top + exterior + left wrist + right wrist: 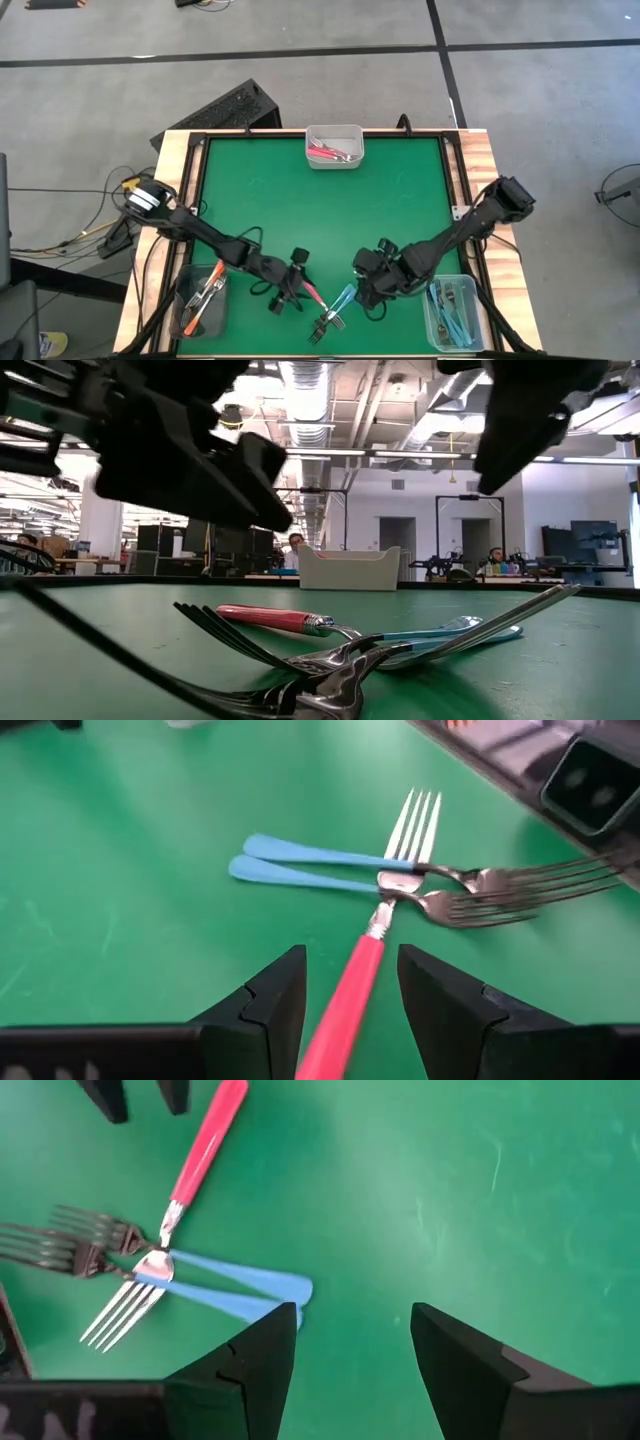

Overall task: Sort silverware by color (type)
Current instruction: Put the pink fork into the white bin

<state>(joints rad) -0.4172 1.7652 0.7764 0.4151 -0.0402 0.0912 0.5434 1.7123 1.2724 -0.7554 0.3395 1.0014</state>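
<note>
Three forks lie crossed on the green mat near the front edge. One is a pink-handled fork (350, 990) and two are blue-handled forks (300, 865). The pink fork's neck lies under the blue forks' necks. My left gripper (350, 970) is open, one finger on each side of the pink handle's free end without touching it. In the high view my left gripper (297, 285) is just left of the pile. My right gripper (355, 1325) is open and empty, just right of the blue handles' free ends (290, 1292), as the high view (362, 282) also shows.
A clear tub of pink forks (333, 147) stands at the far edge. A tub of orange forks (200, 300) is at the near left and a tub of blue forks (455, 312) at the near right. The bare green mat (320, 210) lies between them.
</note>
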